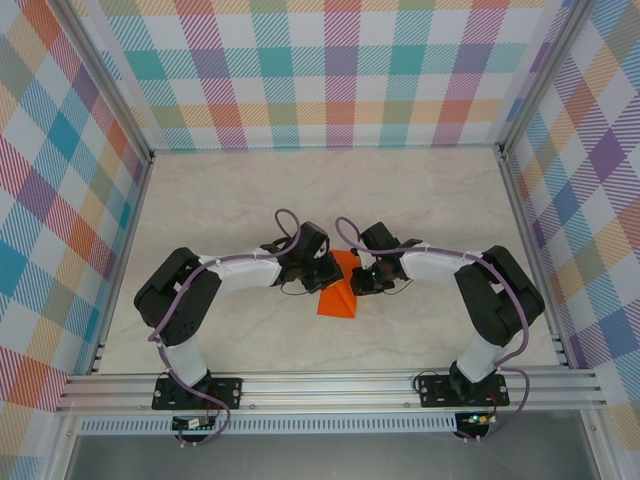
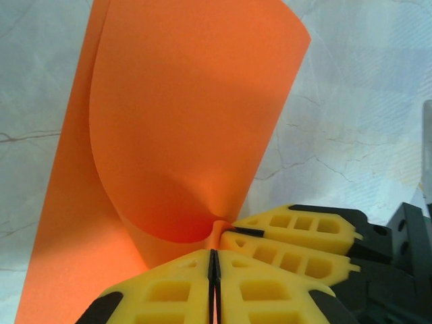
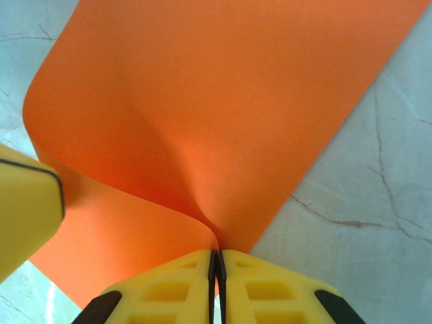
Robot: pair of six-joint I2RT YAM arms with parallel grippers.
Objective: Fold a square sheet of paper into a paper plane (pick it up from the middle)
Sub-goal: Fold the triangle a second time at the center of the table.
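Observation:
The square sheet of paper (image 1: 337, 300), bright orange, is between both arms at the table's middle. It bows over in a soft curve, a bent sheet rather than a pointed dart. My left gripper (image 1: 322, 272) is shut but empty, just above the sheet, and in the left wrist view the sheet (image 2: 189, 121) curls up from the jaws of the right gripper. My right gripper (image 1: 362, 277) is nearly shut on the sheet's pinched part. Its yellow fingers (image 2: 304, 233) lie right beside mine. In the right wrist view the sheet (image 3: 223, 101) fans out from the nearly closed right gripper (image 3: 217, 255).
The pale marbled tabletop (image 1: 250, 200) lies open behind and beside the arms. Aluminium rails (image 1: 330, 385) run along the near edge, with posts (image 1: 520, 220) at the sides. Checked cloth walls (image 1: 330, 70) close in the back and both sides.

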